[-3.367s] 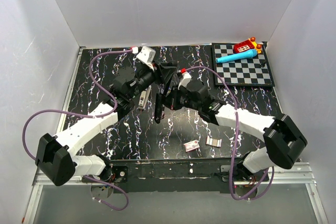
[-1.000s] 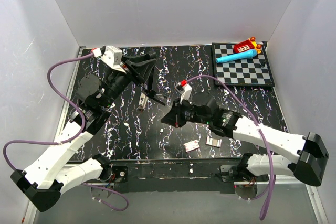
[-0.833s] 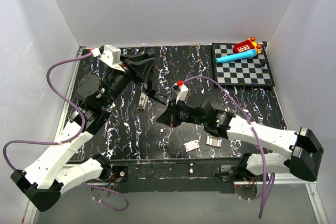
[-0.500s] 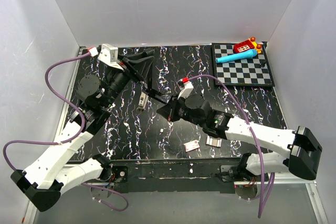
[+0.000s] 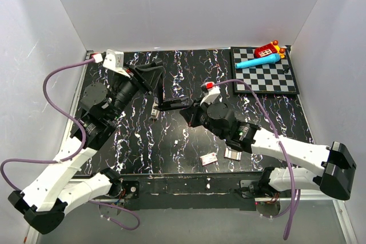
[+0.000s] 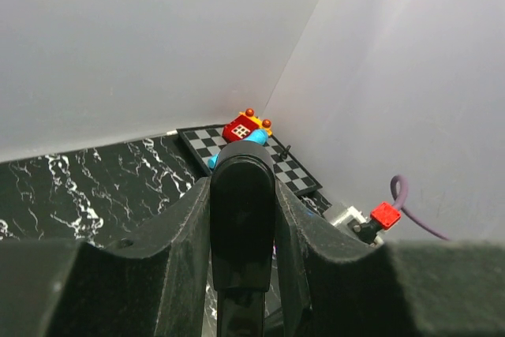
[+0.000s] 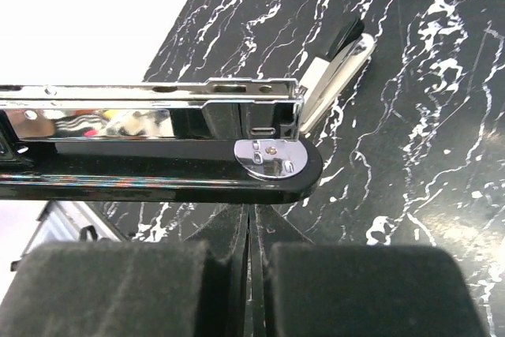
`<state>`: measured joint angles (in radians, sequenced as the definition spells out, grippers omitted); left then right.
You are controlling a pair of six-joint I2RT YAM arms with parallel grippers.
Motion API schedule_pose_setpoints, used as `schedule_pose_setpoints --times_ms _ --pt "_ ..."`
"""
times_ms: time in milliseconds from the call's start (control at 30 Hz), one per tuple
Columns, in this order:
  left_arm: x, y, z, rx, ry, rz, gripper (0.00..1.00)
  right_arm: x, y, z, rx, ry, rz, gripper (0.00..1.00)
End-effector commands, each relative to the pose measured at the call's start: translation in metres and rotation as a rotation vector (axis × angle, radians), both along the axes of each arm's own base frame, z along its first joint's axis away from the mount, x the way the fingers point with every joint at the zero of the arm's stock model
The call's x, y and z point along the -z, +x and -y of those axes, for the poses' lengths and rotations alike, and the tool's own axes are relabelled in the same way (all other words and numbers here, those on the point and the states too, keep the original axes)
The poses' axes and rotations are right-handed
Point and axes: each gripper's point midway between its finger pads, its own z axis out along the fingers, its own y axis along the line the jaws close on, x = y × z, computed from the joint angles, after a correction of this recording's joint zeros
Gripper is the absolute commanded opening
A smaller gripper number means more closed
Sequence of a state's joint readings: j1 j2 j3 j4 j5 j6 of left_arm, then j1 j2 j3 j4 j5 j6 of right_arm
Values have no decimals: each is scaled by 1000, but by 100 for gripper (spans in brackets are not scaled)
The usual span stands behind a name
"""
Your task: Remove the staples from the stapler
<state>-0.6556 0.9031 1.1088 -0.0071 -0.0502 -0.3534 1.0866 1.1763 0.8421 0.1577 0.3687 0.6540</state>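
Observation:
The stapler [image 5: 174, 104] is held open above the table. In the right wrist view it shows a chrome staple rail and a black base with a round metal plate [image 7: 158, 144]. My left gripper [image 5: 153, 77] is shut on its glossy black top arm [image 6: 241, 219], fingers on both sides. My right gripper [image 5: 186, 114] is shut and empty, its tips [image 7: 251, 222] just below the free end of the base; I cannot tell if they touch it. No staples show in the rail.
A small silver-and-black elongated piece [image 5: 155, 108] lies on the table beyond the stapler [image 7: 335, 69]. A silver strip [image 5: 233, 154] and a small pinkish piece [image 5: 208, 159] lie near the front edge. A chessboard [image 5: 264, 78] with a red toy [image 5: 270, 49] sits back right.
My right gripper has risen slightly, still near the stapler's free end. The left arm has shifted slightly, and the stapler's base and rail have swung out toward the right.

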Motion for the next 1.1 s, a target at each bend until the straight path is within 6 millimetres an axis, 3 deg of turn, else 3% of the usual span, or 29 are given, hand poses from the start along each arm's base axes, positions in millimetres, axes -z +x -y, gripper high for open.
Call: schedule_pose_setpoints --times_ms 0,167,433,633,800,1067 --pt "-29 -21 -12 23 -78 14 0 -52 11 12 27 4 169 1" --pt "-22 -26 -6 66 -68 -12 0 -67 8 15 -23 -38 246 1" --pt "-5 -37 19 211 -51 -69 0 -96 0 0 -147 -60 350 1" --pt "0 -43 25 262 -39 -71 0 -120 -9 -2 -216 -64 413 1" --pt "1 -51 30 313 -18 -48 0 -129 -13 14 -206 -98 442 1" --pt "-1 -73 42 454 34 10 0 -127 -22 55 -208 -206 478 1"
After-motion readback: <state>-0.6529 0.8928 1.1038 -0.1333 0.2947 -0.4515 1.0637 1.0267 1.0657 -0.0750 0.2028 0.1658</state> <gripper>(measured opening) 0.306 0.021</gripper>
